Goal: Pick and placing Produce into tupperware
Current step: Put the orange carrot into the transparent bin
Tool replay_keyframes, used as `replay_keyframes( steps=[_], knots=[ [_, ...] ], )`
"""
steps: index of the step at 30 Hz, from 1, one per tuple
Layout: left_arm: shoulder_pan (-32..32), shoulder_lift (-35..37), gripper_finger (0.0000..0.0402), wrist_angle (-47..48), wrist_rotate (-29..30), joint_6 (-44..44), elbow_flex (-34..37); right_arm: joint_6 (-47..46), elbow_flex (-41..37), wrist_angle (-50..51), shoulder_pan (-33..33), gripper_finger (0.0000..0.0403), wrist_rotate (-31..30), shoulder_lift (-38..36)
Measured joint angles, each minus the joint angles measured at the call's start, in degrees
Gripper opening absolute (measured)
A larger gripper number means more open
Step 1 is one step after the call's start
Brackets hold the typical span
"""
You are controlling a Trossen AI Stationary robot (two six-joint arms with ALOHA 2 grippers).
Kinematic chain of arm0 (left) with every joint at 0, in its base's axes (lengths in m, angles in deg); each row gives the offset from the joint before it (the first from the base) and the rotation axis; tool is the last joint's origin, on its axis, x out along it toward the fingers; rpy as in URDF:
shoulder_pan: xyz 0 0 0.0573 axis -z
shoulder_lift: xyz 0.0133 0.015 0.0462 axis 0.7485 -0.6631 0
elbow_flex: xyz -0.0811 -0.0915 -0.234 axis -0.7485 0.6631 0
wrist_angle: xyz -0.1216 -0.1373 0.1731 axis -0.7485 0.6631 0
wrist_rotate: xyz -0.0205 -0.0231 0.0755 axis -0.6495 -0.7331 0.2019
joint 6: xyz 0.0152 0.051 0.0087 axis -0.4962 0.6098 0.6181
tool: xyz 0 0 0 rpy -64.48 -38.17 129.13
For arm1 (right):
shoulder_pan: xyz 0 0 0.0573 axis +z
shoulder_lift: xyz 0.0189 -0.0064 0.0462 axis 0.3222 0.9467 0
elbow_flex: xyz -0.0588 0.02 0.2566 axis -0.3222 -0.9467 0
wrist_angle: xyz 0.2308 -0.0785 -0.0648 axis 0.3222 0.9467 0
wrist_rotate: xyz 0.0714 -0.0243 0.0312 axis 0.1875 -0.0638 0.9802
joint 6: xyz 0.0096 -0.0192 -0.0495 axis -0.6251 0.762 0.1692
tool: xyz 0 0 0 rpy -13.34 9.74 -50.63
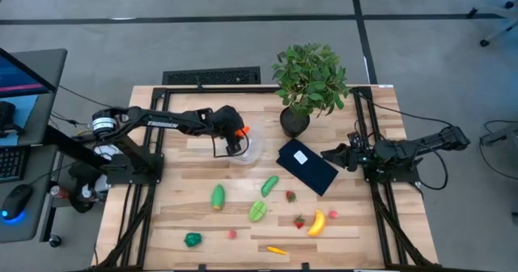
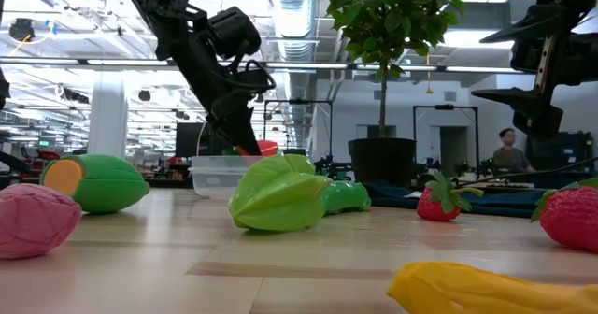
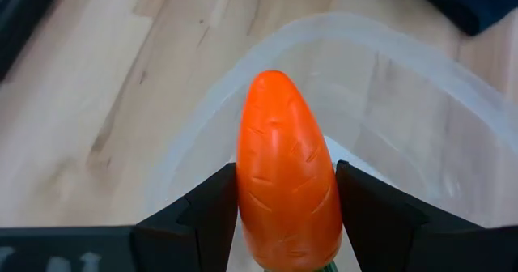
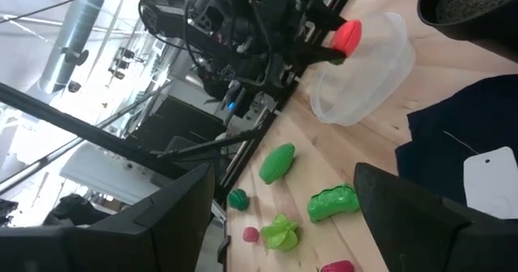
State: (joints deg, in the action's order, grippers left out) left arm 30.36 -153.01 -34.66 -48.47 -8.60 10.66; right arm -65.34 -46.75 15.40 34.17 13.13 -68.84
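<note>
My left gripper (image 1: 234,136) is shut on an orange carrot (image 3: 287,171), which hangs over the clear round tupperware (image 1: 248,152) near the table's middle. In the low view the carrot (image 2: 263,149) shows just above the tupperware's rim (image 2: 224,162). The other produce lies on the near half of the table: a cucumber (image 1: 269,184), a green starfruit (image 1: 257,211), a banana (image 1: 316,222), a green pepper (image 1: 192,240) and strawberries (image 1: 290,196). My right gripper (image 1: 330,153) waits open at the table's right, touching nothing. My left gripper pinches the carrot's thick rear half (image 3: 279,219) between its two fingers (image 3: 212,211), one on each side. The fingers slant down from the table's left and lie along the carrot, whose tip (image 3: 273,82) points ahead of them. The carrot is lifted clear over the tupperware's opening.
A leafy potted plant (image 1: 307,82) stands at the far side, right of the tupperware. A dark blue flat rectangle with a white label (image 1: 307,165) lies between the tupperware and my right gripper. Bare wood shows left of the tupperware.
</note>
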Motion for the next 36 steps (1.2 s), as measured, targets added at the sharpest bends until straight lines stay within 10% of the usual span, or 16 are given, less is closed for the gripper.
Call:
replay_keyframes(
  steps=[36],
  knots=[
    [-0.2, -2.2, 0.0187, -1.4, 1.0, 1.4, 0.0, 1.0, 0.0, 0.1, 0.0, 0.0291, -0.3, 0.0]
  ],
)
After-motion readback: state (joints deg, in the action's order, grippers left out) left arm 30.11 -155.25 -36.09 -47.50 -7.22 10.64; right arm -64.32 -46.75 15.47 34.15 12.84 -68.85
